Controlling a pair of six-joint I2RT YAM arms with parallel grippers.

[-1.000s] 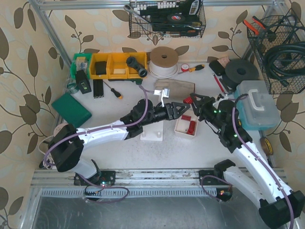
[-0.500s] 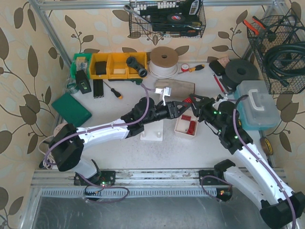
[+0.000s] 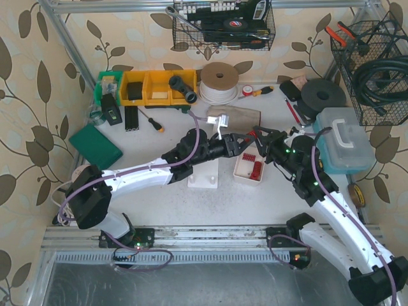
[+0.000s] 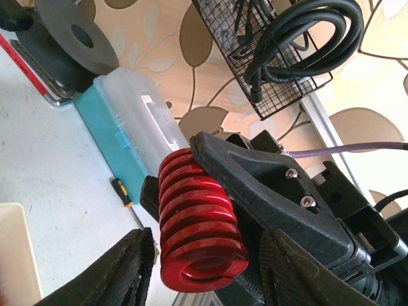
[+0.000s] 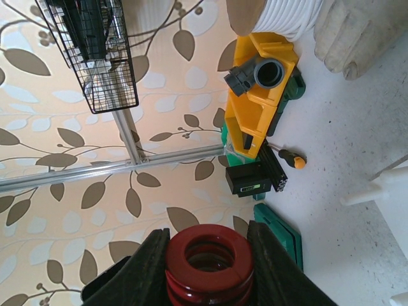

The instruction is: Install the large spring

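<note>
The large red spring [image 5: 207,264] is clamped between the fingers of my right gripper [image 5: 207,271] and held in the air above the table. In the top view the right gripper [image 3: 259,140] meets my left gripper [image 3: 245,145] tip to tip over the white tray [image 3: 242,171]. In the left wrist view the spring [image 4: 197,223] sticks out from the right gripper's black fingers. My left gripper [image 4: 207,274] is open, its fingers either side of the spring's end with gaps showing. The white fixture block [image 3: 205,177] with its post stands below the left arm.
The tray holds smaller red springs [image 3: 255,169]. A teal and clear case [image 3: 341,141] is at the right, a beige cloth [image 3: 234,116] and a white cord spool [image 3: 219,81] behind, yellow bins [image 3: 156,88] at the back left, and a green pad [image 3: 95,146] at the left.
My left gripper has moved right, up to the spring held by my right gripper. The right gripper has shifted slightly left towards it.
</note>
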